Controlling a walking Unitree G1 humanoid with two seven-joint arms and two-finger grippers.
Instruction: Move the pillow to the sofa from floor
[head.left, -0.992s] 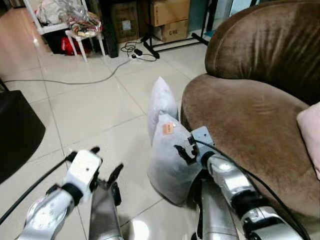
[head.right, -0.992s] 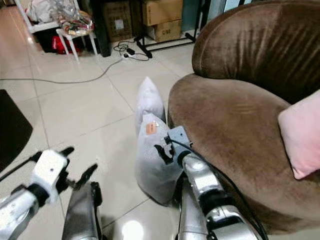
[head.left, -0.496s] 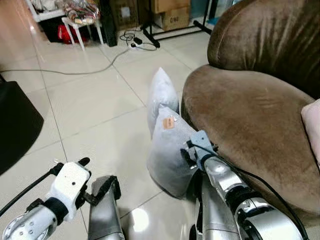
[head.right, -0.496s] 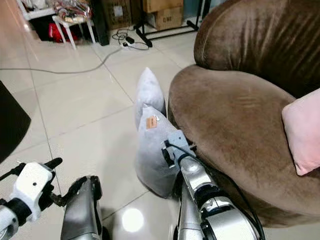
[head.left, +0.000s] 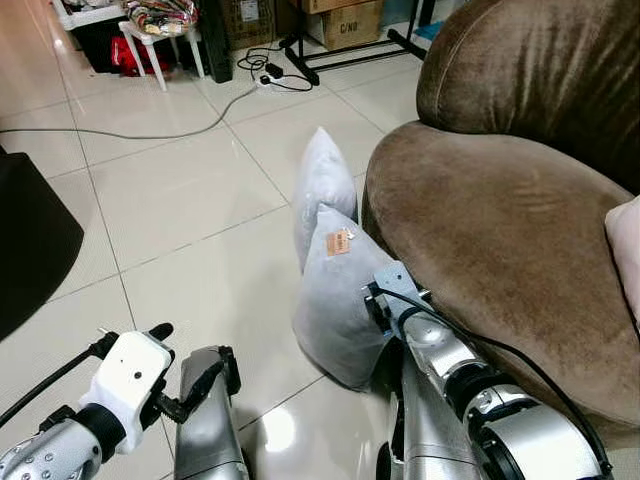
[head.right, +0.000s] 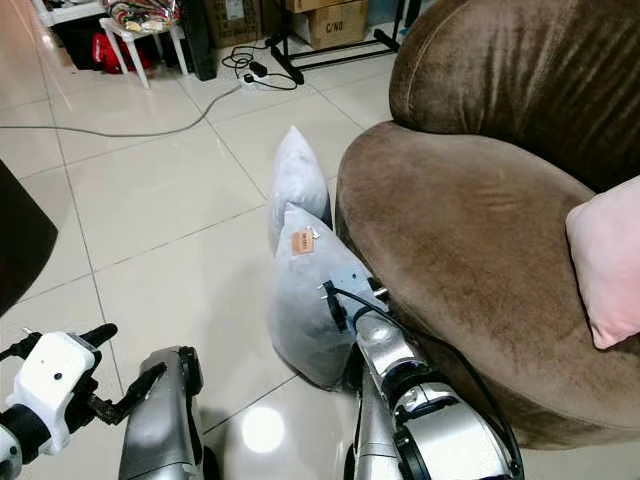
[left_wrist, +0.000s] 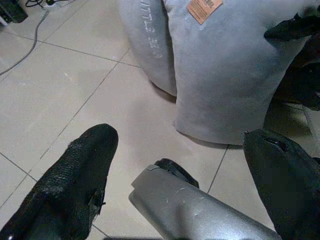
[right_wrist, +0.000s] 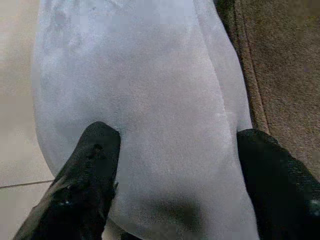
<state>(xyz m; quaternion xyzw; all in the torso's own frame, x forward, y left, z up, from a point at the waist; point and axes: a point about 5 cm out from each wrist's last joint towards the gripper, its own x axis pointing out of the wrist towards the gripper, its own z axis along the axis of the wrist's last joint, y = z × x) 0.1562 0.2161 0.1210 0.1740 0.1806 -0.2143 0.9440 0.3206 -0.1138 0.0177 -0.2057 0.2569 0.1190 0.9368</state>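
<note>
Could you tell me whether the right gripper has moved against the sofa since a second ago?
Yes. The right gripper has drawn back and down along the sofa edge, around the near pillow.

A grey pillow (head.left: 335, 305) stands on edge on the tiled floor (head.left: 180, 220), leaning against the front of the brown sofa (head.left: 500, 230), with an orange tag (head.left: 339, 241) near its top. A second grey pillow (head.left: 322, 180) stands just behind it, farther off. The right pincer (head.left: 375, 305) presses against the near pillow's right side, its fingers hidden. The left pincer (head.left: 168, 370) hovers low over the floor at near left, fingers spread apart. A pink cushion (head.left: 625, 255) lies at the sofa's right edge. A cable (head.left: 150, 135) crosses the far floor toward a white stool (head.left: 160, 50).
</note>
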